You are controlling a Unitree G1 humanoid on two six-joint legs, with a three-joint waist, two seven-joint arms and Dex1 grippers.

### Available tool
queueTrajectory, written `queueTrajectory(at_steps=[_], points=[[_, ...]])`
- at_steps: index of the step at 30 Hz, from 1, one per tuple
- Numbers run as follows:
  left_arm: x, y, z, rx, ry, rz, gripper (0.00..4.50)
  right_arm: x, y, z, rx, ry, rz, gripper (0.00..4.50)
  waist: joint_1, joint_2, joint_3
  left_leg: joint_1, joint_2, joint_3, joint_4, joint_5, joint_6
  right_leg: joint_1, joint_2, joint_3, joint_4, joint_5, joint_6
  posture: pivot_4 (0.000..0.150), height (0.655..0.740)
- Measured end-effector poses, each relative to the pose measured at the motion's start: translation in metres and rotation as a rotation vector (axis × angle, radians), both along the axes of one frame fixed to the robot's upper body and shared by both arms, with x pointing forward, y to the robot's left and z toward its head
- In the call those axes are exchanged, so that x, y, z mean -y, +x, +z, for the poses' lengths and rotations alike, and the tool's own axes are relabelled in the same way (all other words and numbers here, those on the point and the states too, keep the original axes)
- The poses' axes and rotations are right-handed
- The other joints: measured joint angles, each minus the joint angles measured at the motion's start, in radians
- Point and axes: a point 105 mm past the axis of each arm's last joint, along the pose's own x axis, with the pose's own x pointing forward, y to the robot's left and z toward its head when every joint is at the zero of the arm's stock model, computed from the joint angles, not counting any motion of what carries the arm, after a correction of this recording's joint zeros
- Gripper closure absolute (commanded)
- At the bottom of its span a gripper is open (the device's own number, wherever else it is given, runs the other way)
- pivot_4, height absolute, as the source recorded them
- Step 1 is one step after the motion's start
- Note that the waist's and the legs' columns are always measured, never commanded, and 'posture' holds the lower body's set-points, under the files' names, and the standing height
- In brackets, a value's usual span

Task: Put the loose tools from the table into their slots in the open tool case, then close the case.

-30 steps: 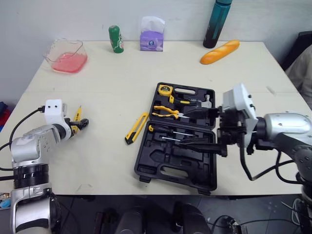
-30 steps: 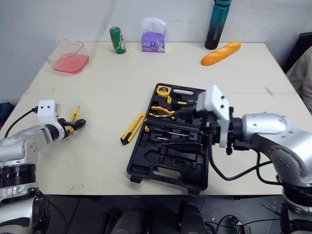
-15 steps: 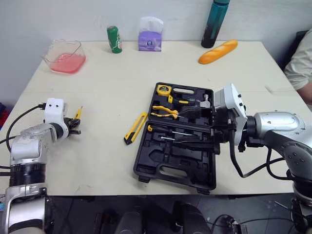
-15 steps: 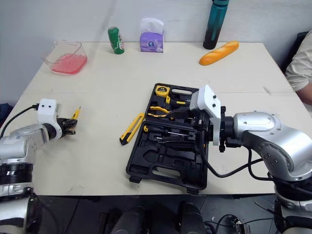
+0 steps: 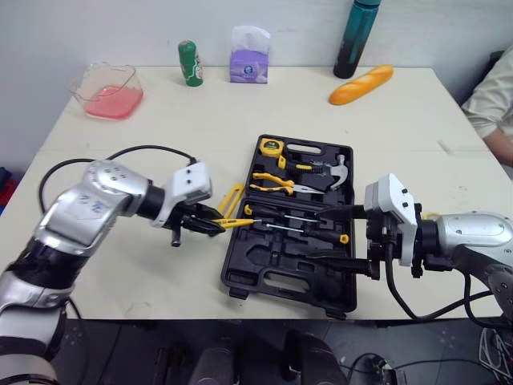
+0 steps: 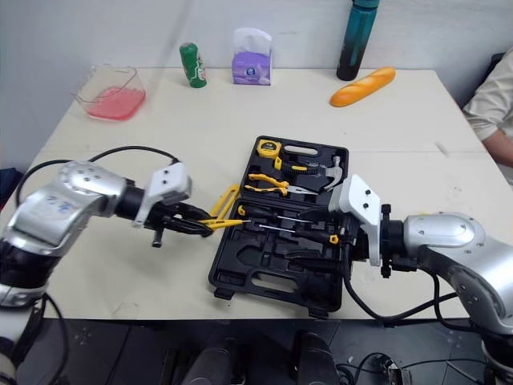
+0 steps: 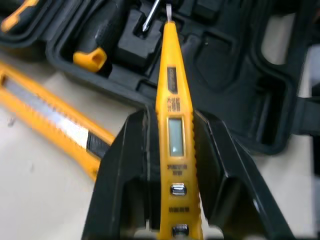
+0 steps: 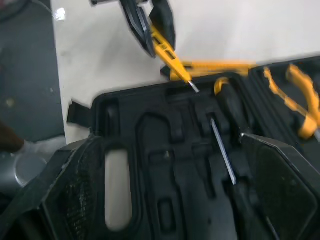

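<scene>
Firstly, your bench (image 5: 160, 281) is a pale beige top, with dark floor under its near edge and a plain light wall behind its far edge. Nearest you, the open tool case (image 5: 276, 285) lies flat and black, right of centre. Your right fingers (image 8: 80, 190) stand wide apart over its near half, gripping nothing. Your left fingers (image 7: 122, 170) are clamped on the yellow tester pen (image 5: 234, 222), one on each flank of its body.

The pen's long axis lies about level and runs across the bench from your left to your right. Its metal tip points right, at the case's left rim, close to the butt of the black-and-yellow screwdriver (image 5: 288, 215) seated there. Whether the tip touches the case cannot be told.

Just beyond the pen, the yellow utility knife (image 5: 233, 196) lies loose on the bench beside the case's left wall, set at an angle to it. The far half of the case carries pliers (image 5: 272, 184), a hammer (image 5: 330, 172) and a tape measure (image 5: 272, 147).

Along the far edge of the bench are a clear tub of pink matter (image 5: 108, 88), a green can (image 5: 189, 63), a tissue pack (image 5: 249, 56), a teal bottle (image 5: 357, 36) and a bread loaf (image 5: 361, 84). A person's sleeve (image 5: 490, 96) shows at the far right.
</scene>
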Motion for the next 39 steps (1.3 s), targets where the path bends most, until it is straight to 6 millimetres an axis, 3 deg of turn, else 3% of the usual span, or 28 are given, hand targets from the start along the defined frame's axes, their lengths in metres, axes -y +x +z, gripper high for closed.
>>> queueTrajectory(at_steps=[4,9,16,31,38,39], points=[[0.023,0.005,-0.003,-0.024,0.047,-0.127,3.93,0.008,-0.008,-0.019,-0.049,-0.043,-0.04,0.0,0.0,-0.002,0.001,-0.002,0.0,0.0,0.0,0.0,0.001,-0.001,0.0,-0.001,-0.001,0.0,0.0,0.15,0.7327],[0.045,0.01,-0.01,0.002,0.093,-0.245,3.93,0.015,-0.013,-0.028,-0.065,-0.051,-0.1,0.0,0.004,-0.003,0.002,-0.001,0.0,-0.001,0.002,0.0,0.002,0.001,0.0,-0.001,-0.001,0.001,0.001,0.15,0.7327],[0.063,0.021,-0.014,0.018,0.103,-0.285,3.93,0.019,-0.018,-0.034,-0.058,-0.054,-0.161,0.0,0.005,-0.003,0.002,-0.001,0.0,-0.002,0.002,0.0,0.002,0.001,-0.001,-0.002,-0.001,0.001,0.001,0.15,0.7327],[0.087,0.02,-0.021,0.014,0.068,-0.346,3.93,0.025,-0.02,-0.039,-0.054,-0.045,-0.234,0.0,0.019,-0.003,0.002,-0.001,-0.001,-0.002,0.003,0.0,0.003,0.002,-0.001,-0.002,-0.001,0.001,0.001,0.15,0.7327],[0.086,0.019,-0.018,0.012,0.06,-0.349,0.74,0.026,-0.019,-0.039,-0.049,-0.045,-0.24,0.0,0.023,-0.003,0.002,-0.001,-0.001,-0.002,0.003,0.0,0.003,0.002,-0.001,-0.002,0.0,0.001,0.001,0.15,0.7327],[0.086,0.02,-0.016,0.014,0.046,-0.349,0.74,0.026,-0.019,-0.039,-0.048,-0.045,-0.24,0.0,0.023,-0.003,0.002,-0.001,-0.001,-0.002,0.003,0.0,0.003,0.002,-0.001,-0.002,0.0,0.001,0.001,0.15,0.7327]])
